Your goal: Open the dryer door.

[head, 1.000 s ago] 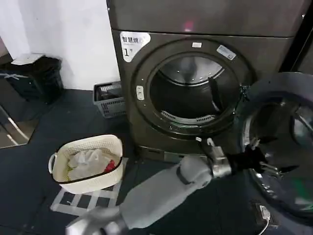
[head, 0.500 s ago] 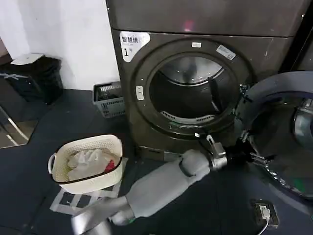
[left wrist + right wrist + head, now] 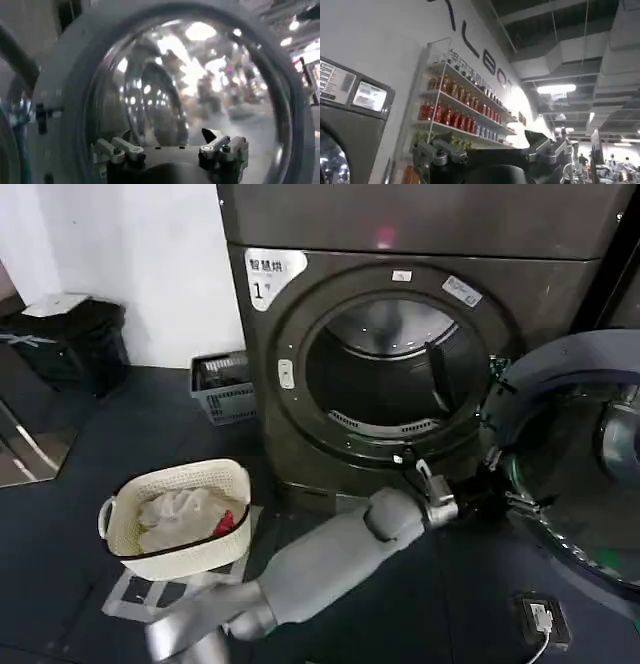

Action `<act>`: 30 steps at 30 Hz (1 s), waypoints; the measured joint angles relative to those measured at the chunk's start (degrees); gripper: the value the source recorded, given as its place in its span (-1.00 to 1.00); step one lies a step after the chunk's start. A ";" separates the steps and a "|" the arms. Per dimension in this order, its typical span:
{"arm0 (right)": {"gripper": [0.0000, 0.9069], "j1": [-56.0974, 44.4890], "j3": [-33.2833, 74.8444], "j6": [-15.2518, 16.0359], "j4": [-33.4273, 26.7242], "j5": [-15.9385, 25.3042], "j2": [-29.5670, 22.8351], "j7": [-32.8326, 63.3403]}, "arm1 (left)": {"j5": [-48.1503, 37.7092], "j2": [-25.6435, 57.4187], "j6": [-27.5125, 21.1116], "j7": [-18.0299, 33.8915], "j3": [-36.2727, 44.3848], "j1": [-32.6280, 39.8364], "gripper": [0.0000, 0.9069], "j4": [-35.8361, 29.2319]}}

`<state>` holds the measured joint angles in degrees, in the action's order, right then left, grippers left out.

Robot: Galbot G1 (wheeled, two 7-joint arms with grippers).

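Observation:
The dryer (image 3: 268,446), dark grey-brown with a white "1" label (image 3: 272,274), stands with its steel drum (image 3: 395,334) exposed. The dryer door (image 3: 575,484) hangs swung out to the right, its dark grey inner side and bulging glass facing me. My left gripper (image 3: 495,489) sits just off the door's near rim, open with nothing between its fingers. In the left wrist view the left gripper (image 3: 167,146) faces the door's glass dome (image 3: 190,75) close up. My right gripper (image 3: 490,147) is open and held up, pointing at a wall and ceiling.
A white laundry basket (image 3: 180,519) with clothes sits on the floor to the left, a grey crate (image 3: 222,387) and a black bin (image 3: 70,344) behind it. A small device with a cable (image 3: 540,619) lies under the door. Shelves of bottles (image 3: 450,107) line the wall.
My left gripper has drawn back leftward from the door's inner side towards its rim. The door swung a little wider early on, then stayed put.

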<state>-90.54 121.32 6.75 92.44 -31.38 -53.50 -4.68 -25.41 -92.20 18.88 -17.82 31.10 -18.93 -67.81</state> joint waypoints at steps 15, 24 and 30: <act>1.00 -0.25 0.25 0.06 0.42 -0.06 0.49 -0.06 | -6.75 0.00 11.86 -4.40 1.28 -2.33 1.00 -5.37; 1.00 -1.81 3.51 0.07 1.49 0.00 1.89 -0.39 | -7.97 7.52 8.88 -4.38 0.65 -2.71 1.00 -12.83; 1.00 -1.80 4.74 -0.30 1.39 0.26 2.03 -0.28 | -8.13 16.64 5.98 -4.14 0.64 -3.57 1.00 -18.97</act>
<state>-92.34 126.06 6.45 93.83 -31.11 -51.47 -4.96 -33.54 -75.55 24.86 -21.96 31.74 -22.51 -86.78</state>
